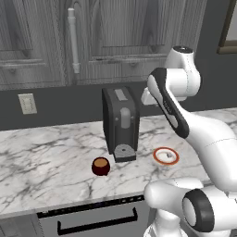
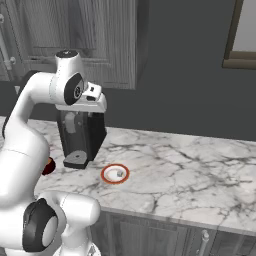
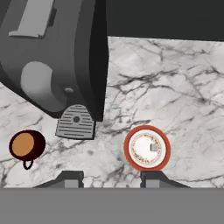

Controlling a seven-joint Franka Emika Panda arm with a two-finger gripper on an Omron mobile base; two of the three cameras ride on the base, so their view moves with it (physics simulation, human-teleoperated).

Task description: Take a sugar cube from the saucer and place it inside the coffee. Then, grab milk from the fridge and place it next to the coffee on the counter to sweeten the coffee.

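Observation:
The saucer (image 3: 127, 148), white with an orange-red rim, lies on the marble counter (image 3: 175, 87) just right of the coffee machine's foot, with the tiny sugar cube (image 3: 154, 147) on it. The dark red coffee (image 3: 26, 145) stands to the left, brown liquid showing. My gripper (image 3: 111, 179) hangs high above the counter, open, fingertips spread wide and nothing between them. From the left base, coffee (image 1: 101, 166) and saucer (image 1: 158, 152) flank the machine's tray. From the right base, the saucer (image 2: 106, 175) holds the sugar cube (image 2: 120, 173); my arm half hides the coffee (image 2: 48, 166).
A tall black coffee machine (image 1: 121, 124) stands at the back of the counter (image 1: 46, 157) between cup and saucer. Grey wall cabinets (image 1: 115, 37) hang above it. A dark oven front with a handle (image 1: 97, 222) sits under the counter edge. Open marble stretches to the right (image 2: 200, 165).

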